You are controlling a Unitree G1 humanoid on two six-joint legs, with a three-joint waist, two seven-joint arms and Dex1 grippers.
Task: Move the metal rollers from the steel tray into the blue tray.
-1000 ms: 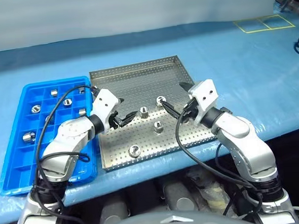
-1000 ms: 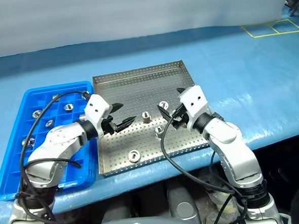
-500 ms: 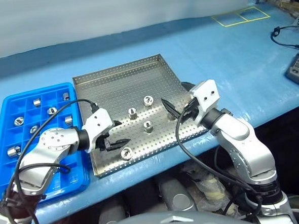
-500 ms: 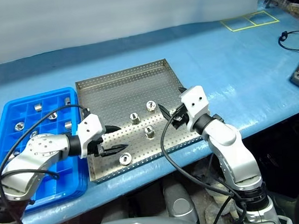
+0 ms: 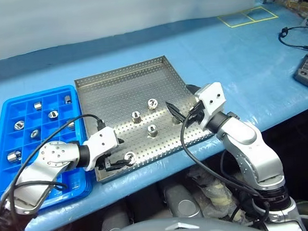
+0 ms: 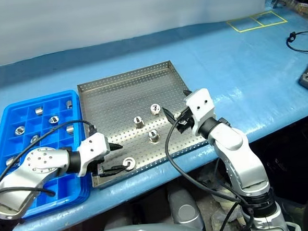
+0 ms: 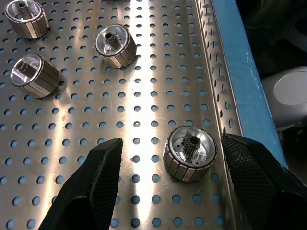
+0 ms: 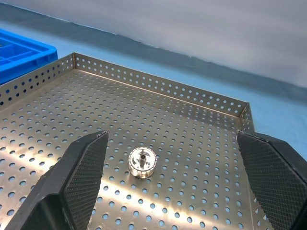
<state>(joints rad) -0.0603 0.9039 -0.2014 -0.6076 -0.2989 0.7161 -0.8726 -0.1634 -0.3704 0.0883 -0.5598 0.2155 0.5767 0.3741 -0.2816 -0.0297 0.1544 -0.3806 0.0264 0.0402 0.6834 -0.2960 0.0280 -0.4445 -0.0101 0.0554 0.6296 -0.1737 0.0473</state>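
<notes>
Left gripper, jaws apart, straddles the roller at the steel tray's six o'clock rim: close next

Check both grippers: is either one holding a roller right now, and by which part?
Nothing held. The left gripper stands open astride a roller near the steel tray front rim, fingers clear of it. The right gripper is open and empty.

steel tray: perforated glossy metal | metal rollers: shiny, ribbed | blue tray: smooth plastic
</notes>
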